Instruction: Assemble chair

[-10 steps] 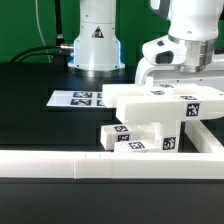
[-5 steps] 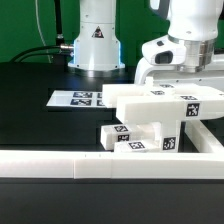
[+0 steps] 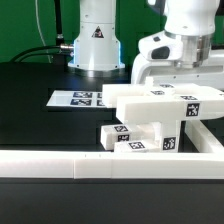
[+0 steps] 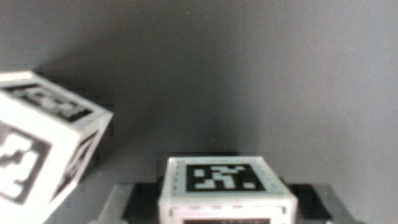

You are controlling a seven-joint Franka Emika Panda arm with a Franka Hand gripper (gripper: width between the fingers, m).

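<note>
The pincer pinches a small tagged block by two opposite flat sides, at the exterior view's far right, behind the stacked chair panels on the dark bench. Likely light, rigid, smooth plastic: it could twist or slip unless gripped square and centred.

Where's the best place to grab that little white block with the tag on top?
By its two opposite side faces, coming down over the tagged top: the little block has flat, parallel sides, and the gripper straddles them.
</note>
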